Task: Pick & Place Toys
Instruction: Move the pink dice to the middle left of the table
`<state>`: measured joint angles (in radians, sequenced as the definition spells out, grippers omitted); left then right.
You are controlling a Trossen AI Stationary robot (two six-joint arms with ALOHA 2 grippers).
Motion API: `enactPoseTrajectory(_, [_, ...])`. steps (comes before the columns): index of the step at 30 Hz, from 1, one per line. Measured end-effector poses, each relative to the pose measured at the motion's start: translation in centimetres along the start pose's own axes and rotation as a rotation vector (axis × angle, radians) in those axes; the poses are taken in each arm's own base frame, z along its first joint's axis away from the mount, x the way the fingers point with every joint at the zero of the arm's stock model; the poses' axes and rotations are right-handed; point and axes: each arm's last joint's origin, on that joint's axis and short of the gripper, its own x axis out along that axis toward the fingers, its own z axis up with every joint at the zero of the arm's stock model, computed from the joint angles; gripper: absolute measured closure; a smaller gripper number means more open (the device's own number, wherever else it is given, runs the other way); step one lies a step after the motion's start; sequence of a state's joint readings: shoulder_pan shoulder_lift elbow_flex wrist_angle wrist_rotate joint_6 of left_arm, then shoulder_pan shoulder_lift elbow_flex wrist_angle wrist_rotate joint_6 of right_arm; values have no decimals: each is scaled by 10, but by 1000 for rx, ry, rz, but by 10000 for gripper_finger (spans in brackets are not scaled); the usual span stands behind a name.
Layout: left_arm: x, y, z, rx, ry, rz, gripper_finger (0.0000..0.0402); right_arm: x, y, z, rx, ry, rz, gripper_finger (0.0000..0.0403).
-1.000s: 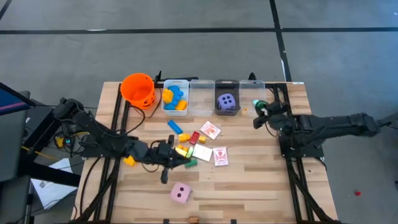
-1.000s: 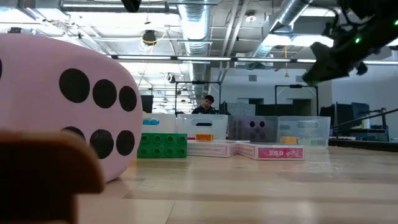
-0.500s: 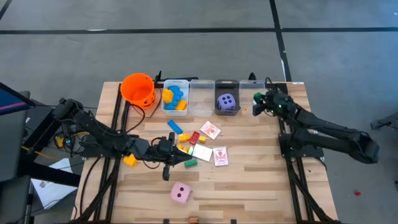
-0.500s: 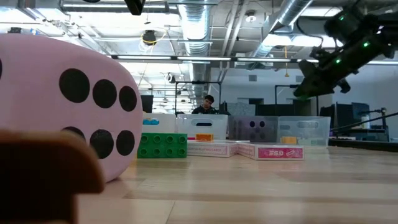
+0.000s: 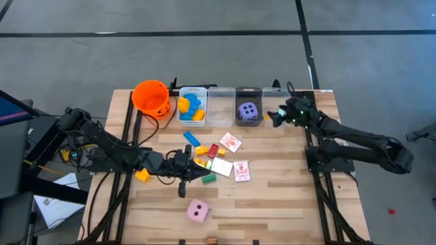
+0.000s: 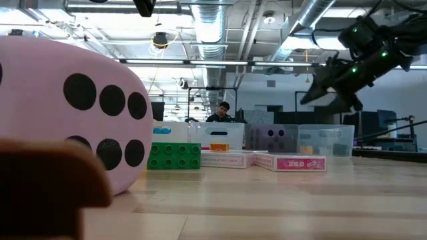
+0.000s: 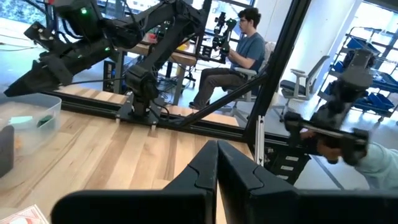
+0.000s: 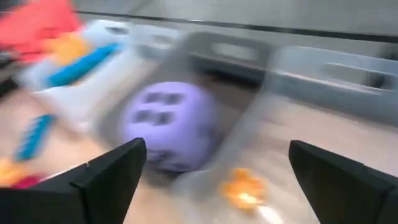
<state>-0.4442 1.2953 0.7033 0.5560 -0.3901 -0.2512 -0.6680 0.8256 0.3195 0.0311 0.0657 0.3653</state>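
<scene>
I've got my right gripper spread wide and empty, over the fourth of four clear bins along the table's far edge. My left gripper is pressed shut, high above the loose toys mid-table. I count two dice: the purple die in the third bin, the pink die alone near the front edge. Three cards lie just right of the loose blocks. One orange bucket stands left of the bins.
</scene>
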Motion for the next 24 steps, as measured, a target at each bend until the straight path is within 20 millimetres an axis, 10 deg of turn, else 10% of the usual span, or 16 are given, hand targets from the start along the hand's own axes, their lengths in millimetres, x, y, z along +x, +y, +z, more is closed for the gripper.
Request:
enactPoseTrajectory(12, [0,-3,-1,35,25,-102,382,-42,87,-32,-178,15,499,62])
enactPoseTrajectory(24, [4,-31,-3,7,-143,-354,217,-80,131,-74,-227,19,637,81])
